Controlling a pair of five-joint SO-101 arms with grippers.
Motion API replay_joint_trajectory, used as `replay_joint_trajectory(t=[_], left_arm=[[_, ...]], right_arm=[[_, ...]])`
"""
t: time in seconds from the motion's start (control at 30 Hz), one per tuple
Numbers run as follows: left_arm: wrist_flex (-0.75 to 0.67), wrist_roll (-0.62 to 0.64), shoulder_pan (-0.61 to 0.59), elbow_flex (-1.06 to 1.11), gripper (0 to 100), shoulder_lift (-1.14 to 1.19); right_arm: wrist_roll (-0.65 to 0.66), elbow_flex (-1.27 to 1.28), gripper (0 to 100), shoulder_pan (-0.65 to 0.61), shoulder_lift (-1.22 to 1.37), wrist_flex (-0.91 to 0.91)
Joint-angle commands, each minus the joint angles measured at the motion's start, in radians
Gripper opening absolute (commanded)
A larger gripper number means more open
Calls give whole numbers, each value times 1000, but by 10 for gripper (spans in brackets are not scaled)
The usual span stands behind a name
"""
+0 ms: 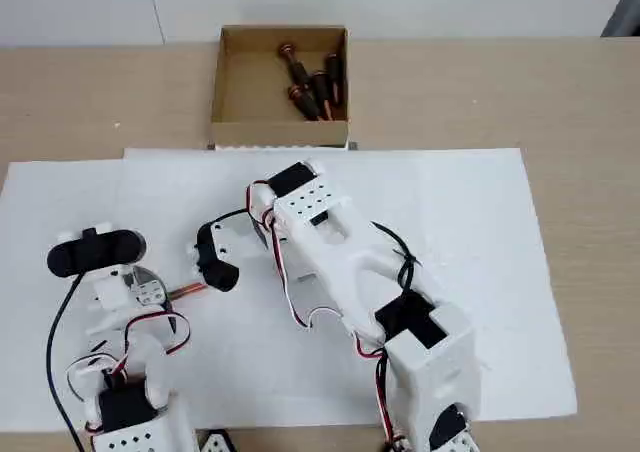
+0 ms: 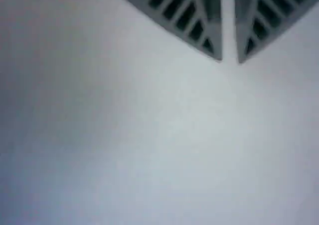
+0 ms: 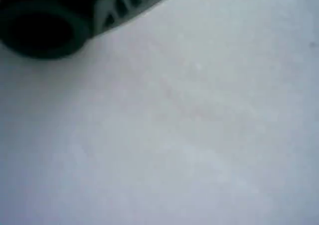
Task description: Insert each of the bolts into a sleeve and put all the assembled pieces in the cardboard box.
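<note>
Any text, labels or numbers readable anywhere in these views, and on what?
None: no readable print on the box, the pieces inside it, the paper or the table.

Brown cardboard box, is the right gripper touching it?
Apart. High view: the right gripper, over the white paper sheet, sits short of the brown cardboard box, bare paper between.

High camera looks down over table (image 1: 580,92); wrist cameras face white sheet (image 1: 450,232) close up; sheet shared by all.
</note>
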Motion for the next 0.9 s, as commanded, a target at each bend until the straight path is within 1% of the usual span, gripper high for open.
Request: replay_joint_trajectory(t=[0.0,0.07,0.27,0.5,0.7,0.87], left_arm=[[2,2,-6,-5,5,-11],[2,2,-6,-5,5,-11],[2,2,-6,-5,5,-11],[2,2,-2,-7,5,-11],[2,0,0,-12,5,-11],[2,0,0,-12,5,-11]], right_arm=[[5,9,65,-4,33,-13],[-2,9,9,-4,36,-13],[-40,6,9,-1,21,-10],[-175,6,8,4,-124,-18],[-377,6,4,65,-239,-10],[-506,6,2,163,-386,22]])
